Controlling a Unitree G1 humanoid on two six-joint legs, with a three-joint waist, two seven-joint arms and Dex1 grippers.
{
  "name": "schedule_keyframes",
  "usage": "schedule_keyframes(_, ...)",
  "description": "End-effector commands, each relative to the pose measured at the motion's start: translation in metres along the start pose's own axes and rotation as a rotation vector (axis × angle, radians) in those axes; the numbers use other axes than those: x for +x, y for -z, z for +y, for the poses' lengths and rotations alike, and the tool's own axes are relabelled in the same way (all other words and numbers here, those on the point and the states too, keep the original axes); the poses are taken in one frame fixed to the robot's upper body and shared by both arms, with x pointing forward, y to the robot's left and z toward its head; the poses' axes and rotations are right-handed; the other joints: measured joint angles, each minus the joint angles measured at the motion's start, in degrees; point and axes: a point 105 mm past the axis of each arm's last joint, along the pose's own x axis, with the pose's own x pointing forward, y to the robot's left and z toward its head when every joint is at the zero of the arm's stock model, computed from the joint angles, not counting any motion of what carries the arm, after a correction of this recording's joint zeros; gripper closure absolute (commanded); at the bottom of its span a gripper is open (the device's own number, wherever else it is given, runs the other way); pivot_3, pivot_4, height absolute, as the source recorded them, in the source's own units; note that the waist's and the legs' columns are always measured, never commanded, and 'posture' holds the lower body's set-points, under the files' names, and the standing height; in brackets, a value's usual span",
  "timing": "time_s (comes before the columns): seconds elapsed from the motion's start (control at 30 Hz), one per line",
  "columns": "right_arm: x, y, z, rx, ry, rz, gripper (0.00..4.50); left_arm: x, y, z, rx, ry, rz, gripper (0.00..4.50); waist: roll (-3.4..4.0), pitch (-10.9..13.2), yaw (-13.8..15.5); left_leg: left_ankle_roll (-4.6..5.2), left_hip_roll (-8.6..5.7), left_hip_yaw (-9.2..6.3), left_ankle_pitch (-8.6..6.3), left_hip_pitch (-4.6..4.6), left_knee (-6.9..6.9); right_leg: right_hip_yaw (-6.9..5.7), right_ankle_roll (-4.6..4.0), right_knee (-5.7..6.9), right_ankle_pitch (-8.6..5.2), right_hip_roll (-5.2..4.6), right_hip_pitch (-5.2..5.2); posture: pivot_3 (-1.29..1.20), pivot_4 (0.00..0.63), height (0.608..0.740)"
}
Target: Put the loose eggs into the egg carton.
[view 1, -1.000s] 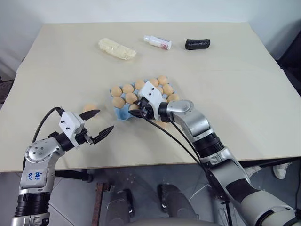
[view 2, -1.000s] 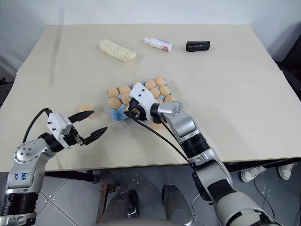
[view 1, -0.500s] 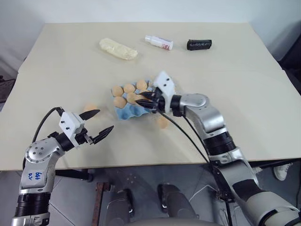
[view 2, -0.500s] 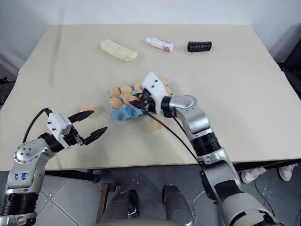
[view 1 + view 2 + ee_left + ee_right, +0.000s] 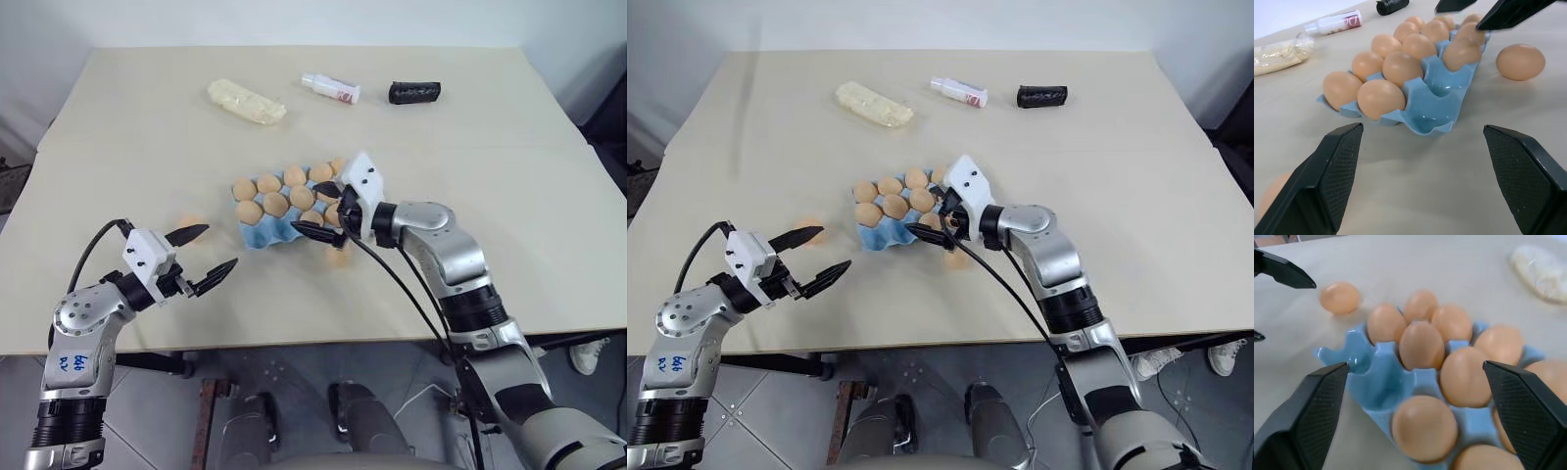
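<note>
Eggs fill most of the light blue egg carton (image 5: 294,211) at the middle of the table (image 5: 509,196), and two cups at its near left corner are seen empty in the wrist views. The right gripper (image 5: 323,208) is held just over the carton's near right part with its two black fingers spread wide and nothing between them, so the step in hand is judged to be the release of an egg into a cup. The left gripper (image 5: 204,252) is held near the table's front left edge, its fingers likewise spread wide and empty. Two loose eggs are left outside: one egg (image 5: 806,232) lies well to the left of the carton, close beyond the left gripper's far fingertip, and another egg (image 5: 1520,61) rests just beside the carton's near right edge, below the right gripper. Next, one of these is to be grasped; the right egg is judged best suited to the right gripper, which must be brought over it, closed gently round its smooth shell, and then carried to an empty cup.
</note>
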Motion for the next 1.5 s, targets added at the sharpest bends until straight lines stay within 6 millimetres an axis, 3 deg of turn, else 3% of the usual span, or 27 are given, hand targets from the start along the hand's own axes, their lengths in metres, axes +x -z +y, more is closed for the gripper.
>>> schedule_keyframes(0.03, -0.052, -0.006, 0.003, -0.088, -0.018, -0.086, 0.05, -0.003, -0.005, 0.001, 0.004, 0.000, -0.022, 0.31, 0.00, 0.00, 1.00, 0.06, -0.02, 0.01, -0.03, -0.01, 0.00, 0.00, 0.00, -0.05, 0.00, -0.02, 0.02, 0.00, 0.150, 0.740)
schedule_keyframes(0.27, -0.147, 0.051, 0.005, -0.053, 0.182, 0.039, 0.05, 0.000, 0.000, -0.002, -0.005, 0.045, -0.008, 0.31, -0.01, -0.01, 2.10, 0.14, -0.03, 0.11, -0.20, 0.03, 0.06, 0.11, 0.05, -0.23, 0.02, 0.03, 0.15, 0.00, 0.150, 0.740)
schedule_keyframes(0.43, -0.170, 0.073, 0.013, -0.019, 0.240, 0.102, 0.05, 0.007, 0.001, -0.004, -0.007, 0.088, -0.012, 0.31, -0.02, 0.00, 1.73, 0.11, 0.02, 0.16, -0.01, 0.30, 0.10, 0.21, 0.06, -0.07, 0.13, 0.13, 0.26, 0.00, 0.150, 0.740)
schedule_keyframes(0.47, -0.169, 0.074, 0.015, -0.012, 0.238, 0.101, 0.05, 0.008, 0.001, -0.004, -0.009, 0.094, -0.014, 0.31, -0.02, 0.00, 1.63, 0.11, 0.02, 0.15, 0.01, 0.36, 0.10, 0.21, 0.04, -0.07, 0.16, 0.13, 0.32, 0.00, 0.150, 0.740)
schedule_keyframes(0.67, -0.104, 0.058, 0.012, 0.025, 0.205, 0.056, 0.05, 0.014, 0.002, -0.009, -0.018, 0.154, -0.021, 0.31, -0.12, 0.05, -0.03, -0.07, 0.03, 0.24, 0.03, 0.87, 0.06, 0.28, 0.00, -0.17, 0.44, 0.07, 0.84, 0.00, 0.150, 0.740)
schedule_keyframes(0.8, -0.072, 0.055, 0.017, 0.066, 0.161, 0.072, 0.05, 0.012, 0.001, -0.006, -0.010, 0.130, -0.029, 0.31, -0.11, 0.05, 0.57, -0.19, 0.03, 0.08, 0.11, 0.90, -0.09, 0.15, -0.15, -0.18, 0.40, 0.03, 0.86, 0.00, 0.150, 0.740)
schedule_keyframes(1.07, -0.030, 0.069, 0.019, 0.083, 0.134, 0.154, 0.05, 0.001, 0.002, -0.009, -0.015, 0.085, -0.024, 0.31, -0.11, 0.05, 0.68, 0.05, 0.07, -0.03, 0.06, 0.65, -0.19, -0.02, -0.29, -0.42, 0.29, 0.03, 0.76, 0.00, 0.150, 0.740)
schedule_keyframes(1.17, -0.024, 0.067, 0.022, 0.084, 0.114, 0.132, 0.64, -0.003, 0.002, -0.010, -0.016, 0.066, -0.021, 0.31, -0.11, 0.05, 0.68, 0.08, 0.06, -0.09, 0.05, 0.48, -0.17, -0.09, -0.25, -0.52, 0.32, 0.01, 0.69, 0.00, 0.150, 0.740)
schedule_keyframes(1.33, -0.021, 0.051, 0.032, 0.085, 0.034, 0.070, 2.28, -0.008, 0.003, -0.008, -0.015, 0.036, -0.014, 0.31, -0.11, 0.05, 0.68, 0.09, 0.06, -0.21, 0.05, 0.38, -0.16, -0.24, -0.24, -0.57, 0.32, 0.01, 0.69, 0.00, 0.150, 0.740)
schedule_keyframes(1.5, -0.002, 0.020, 0.038, 0.081, -0.016, 0.002, 2.37, -0.015, 0.006, -0.006, -0.028, -0.007, -0.003, 0.31, -0.11, 0.05, 0.39, 0.03, 0.08, -0.33, 0.10, 0.22, -0.15, -0.35, -0.24, -0.50, 0.32, 0.03, 0.52, 0.00, 0.150, 0.740)
